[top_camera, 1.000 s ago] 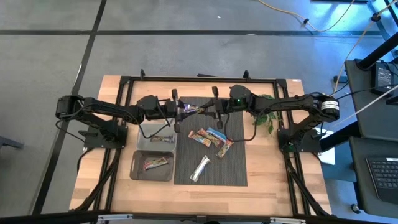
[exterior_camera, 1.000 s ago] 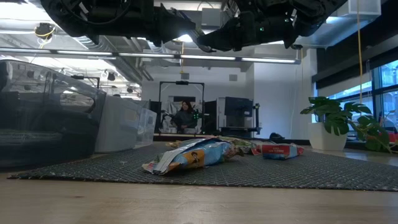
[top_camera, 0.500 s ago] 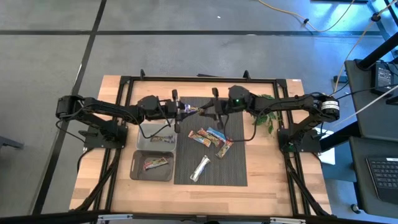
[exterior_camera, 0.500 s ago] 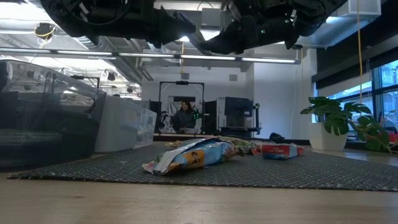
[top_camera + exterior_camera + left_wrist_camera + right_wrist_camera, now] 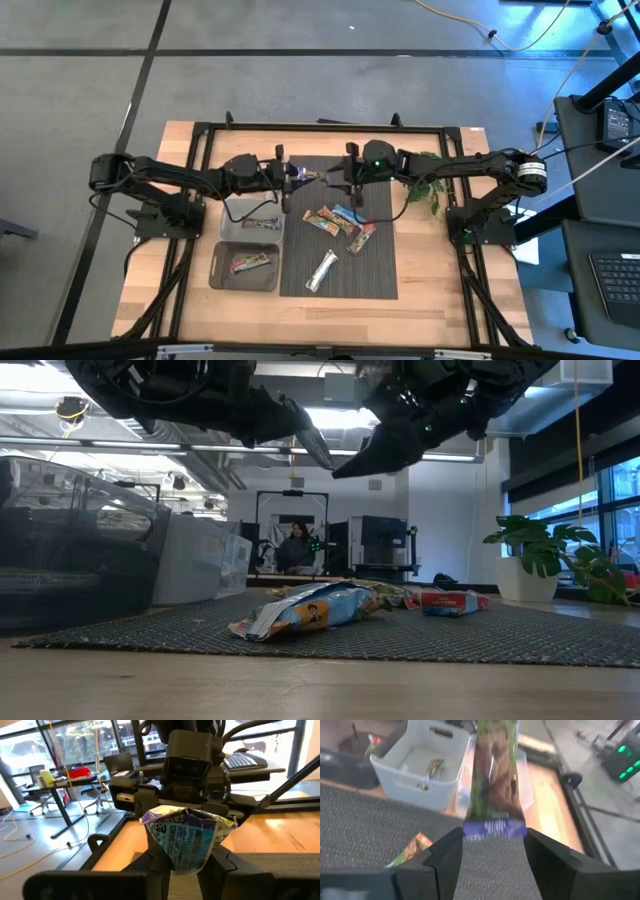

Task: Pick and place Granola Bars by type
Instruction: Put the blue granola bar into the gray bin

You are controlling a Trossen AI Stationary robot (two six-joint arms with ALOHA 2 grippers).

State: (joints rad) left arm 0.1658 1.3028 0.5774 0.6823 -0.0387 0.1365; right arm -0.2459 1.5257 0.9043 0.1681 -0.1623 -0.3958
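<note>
A granola bar point(image 5: 308, 176) in a purple-and-white wrapper hangs in the air over the far part of the dark mat, between both grippers. My left gripper point(image 5: 293, 178) is shut on one end of it. My right gripper point(image 5: 335, 181) faces it from the right, open. In the right wrist view its fingers point(image 5: 451, 851) stand on either side of the bar's purple end point(image 5: 495, 827). Several more bars point(image 5: 340, 228) lie flat on the mat, and a silver one point(image 5: 321, 270) lies nearer the near edge. My left gripper pinches the bar's end nearest it point(image 5: 184, 857) between its two fingers, coming level from the table's left. The wrapper is squeezed narrow there. The bar is lifted clear and sticks out toward the right gripper. My right gripper: whether its fingers touch the purple end, I cannot tell.
Two grey bins stand left of the mat: the far one point(image 5: 233, 228) holds a bar point(image 5: 262, 223), and the near one point(image 5: 222, 272) holds another point(image 5: 250, 263). A green leafy sprig point(image 5: 428, 188) lies right of the mat. Bare wood lies along the near edge point(image 5: 330, 315).
My right gripper has opened and moved down and a little toward the table's right, back from the free end of the bar that the left gripper holds. The left gripper has kept the bar in place.
</note>
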